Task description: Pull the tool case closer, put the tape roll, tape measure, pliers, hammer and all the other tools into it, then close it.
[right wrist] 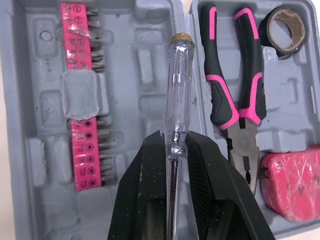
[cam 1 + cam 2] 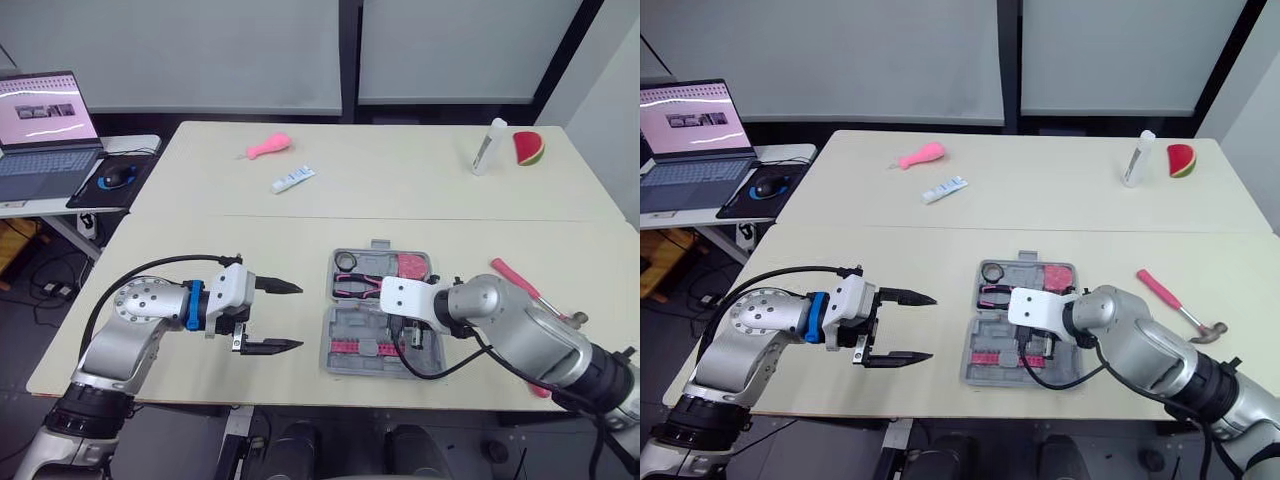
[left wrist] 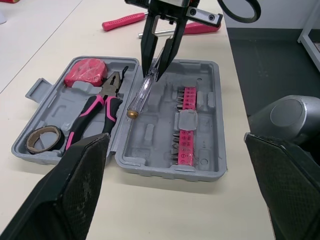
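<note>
The grey tool case (image 2: 345, 352) lies open near the table's front edge. In it are a tape roll (image 1: 286, 25), pink-handled pliers (image 1: 235, 90), a red tape measure (image 1: 295, 182) and a strip of pink bits (image 1: 80, 100). My right gripper (image 1: 176, 142) hangs over the case, shut on a clear-handled screwdriver (image 1: 179, 95), which points down and hangs clear of the case floor. My left gripper (image 2: 298, 316) stands open left of the case, with nothing between its fingers. A pink-handled hammer (image 2: 1170, 300) lies on the table right of the case.
At the table's far side lie a pink-handled screwdriver, a white tube (image 2: 293, 180), a white bottle (image 2: 488, 145) and a watermelon-slice toy (image 2: 529, 148). A laptop (image 2: 45, 125) and mouse (image 2: 118, 178) sit on a side table to the left.
</note>
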Motion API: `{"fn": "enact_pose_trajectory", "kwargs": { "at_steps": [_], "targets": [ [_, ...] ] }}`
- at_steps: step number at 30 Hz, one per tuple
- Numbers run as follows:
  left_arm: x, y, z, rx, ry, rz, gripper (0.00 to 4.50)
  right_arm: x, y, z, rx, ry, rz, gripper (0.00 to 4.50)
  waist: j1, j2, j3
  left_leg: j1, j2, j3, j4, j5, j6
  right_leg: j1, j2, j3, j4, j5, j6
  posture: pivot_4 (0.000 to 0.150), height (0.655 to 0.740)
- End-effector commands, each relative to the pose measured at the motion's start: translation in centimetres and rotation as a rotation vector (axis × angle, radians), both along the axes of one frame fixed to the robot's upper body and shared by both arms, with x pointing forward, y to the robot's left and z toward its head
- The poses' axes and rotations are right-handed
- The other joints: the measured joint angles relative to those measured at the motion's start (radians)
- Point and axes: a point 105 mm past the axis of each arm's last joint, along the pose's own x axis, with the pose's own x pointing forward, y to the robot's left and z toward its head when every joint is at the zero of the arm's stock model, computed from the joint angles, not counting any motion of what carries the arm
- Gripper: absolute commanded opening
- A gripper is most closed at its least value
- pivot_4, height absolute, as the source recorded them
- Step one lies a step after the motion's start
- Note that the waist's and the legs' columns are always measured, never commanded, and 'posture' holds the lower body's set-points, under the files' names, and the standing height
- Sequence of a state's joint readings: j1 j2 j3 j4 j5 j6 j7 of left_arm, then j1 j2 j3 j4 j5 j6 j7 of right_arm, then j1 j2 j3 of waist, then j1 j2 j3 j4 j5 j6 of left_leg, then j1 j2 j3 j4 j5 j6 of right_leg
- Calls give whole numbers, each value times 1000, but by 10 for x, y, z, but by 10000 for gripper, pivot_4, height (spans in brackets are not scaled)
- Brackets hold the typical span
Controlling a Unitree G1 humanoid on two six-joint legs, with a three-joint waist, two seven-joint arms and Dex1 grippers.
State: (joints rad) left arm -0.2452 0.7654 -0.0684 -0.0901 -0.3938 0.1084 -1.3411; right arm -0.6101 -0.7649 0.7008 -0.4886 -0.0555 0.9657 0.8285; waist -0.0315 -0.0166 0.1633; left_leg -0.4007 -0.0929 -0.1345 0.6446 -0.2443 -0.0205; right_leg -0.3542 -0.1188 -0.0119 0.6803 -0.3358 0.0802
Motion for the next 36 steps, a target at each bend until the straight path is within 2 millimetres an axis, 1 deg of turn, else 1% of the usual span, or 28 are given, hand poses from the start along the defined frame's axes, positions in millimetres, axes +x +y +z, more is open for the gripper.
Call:
{"fn": "enact_pose_trajectory", "kwargs": {
  "at_steps": [1,4,10,24,32,36],
  "targets": [
    [-1,3,13,-1,-43,4,45000,1,11,0,-7,-28,53,3483,0,0,0,0,0,0,0,0,0,0,0,0,0,0,0,1500,7400],
    [-3,2,13,1,-40,2,45000,2,19,-6,-21,-36,81,3483,-1,0,0,0,0,0,0,0,0,0,0,0,0,0,0,1500,7400],
    [-3,1,14,4,-39,2,45000,5,27,-9,-32,-63,109,3483,-1,0,0,0,0,0,0,0,0,0,0,0,0,0,0,1500,7400],
    [-2,2,12,11,-36,4,45000,12,29,-17,-72,-117,147,3483,-1,0,0,0,0,0,0,0,0,-1,0,0,0,0,0,1500,7400],
    [-3,2,10,15,-33,3,45000,9,29,-20,-74,-111,162,3483,-1,0,0,0,0,0,0,0,0,-1,0,0,1,0,0,1500,7400],
    [-3,2,10,16,-34,3,45000,11,31,-20,-67,-122,161,3483,-1,0,0,0,0,0,0,0,0,-1,1,1,1,0,0,1500,7400]
  ]
}}
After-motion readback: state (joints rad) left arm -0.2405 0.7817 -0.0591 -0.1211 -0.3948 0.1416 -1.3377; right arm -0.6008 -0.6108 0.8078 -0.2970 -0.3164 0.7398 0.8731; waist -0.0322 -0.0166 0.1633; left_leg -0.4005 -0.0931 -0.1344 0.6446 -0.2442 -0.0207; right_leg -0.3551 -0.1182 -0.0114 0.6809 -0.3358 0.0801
